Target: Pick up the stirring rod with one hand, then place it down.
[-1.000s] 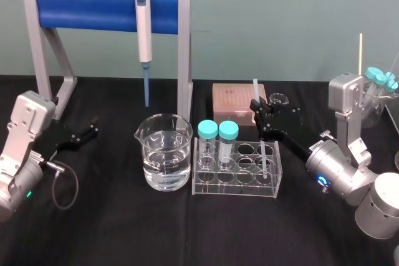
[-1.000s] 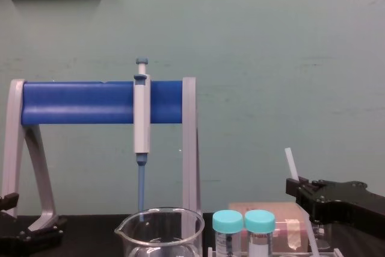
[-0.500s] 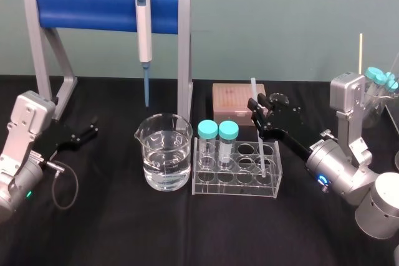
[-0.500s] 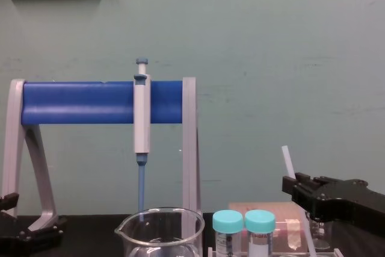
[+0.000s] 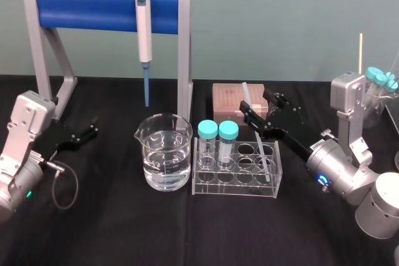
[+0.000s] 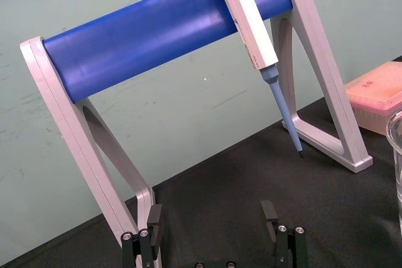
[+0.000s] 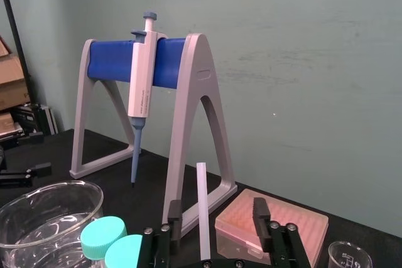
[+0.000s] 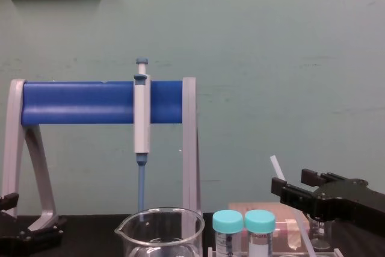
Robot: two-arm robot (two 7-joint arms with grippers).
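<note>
The jaws of the right gripper (image 5: 255, 103) are spread wide about the stirring rod (image 7: 202, 211), which is leaned in the rack (image 5: 206, 186) at the middle of the desk (image 5: 124, 228); contact cannot be made out. The left gripper (image 5: 84, 134) is parked, jaws parted, near the desk's left edge.

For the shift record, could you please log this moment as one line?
right gripper: open, jaws either side of stirring rod | stirring rod: tilted, lower end in clear rack | left gripper: open, parked left
</note>
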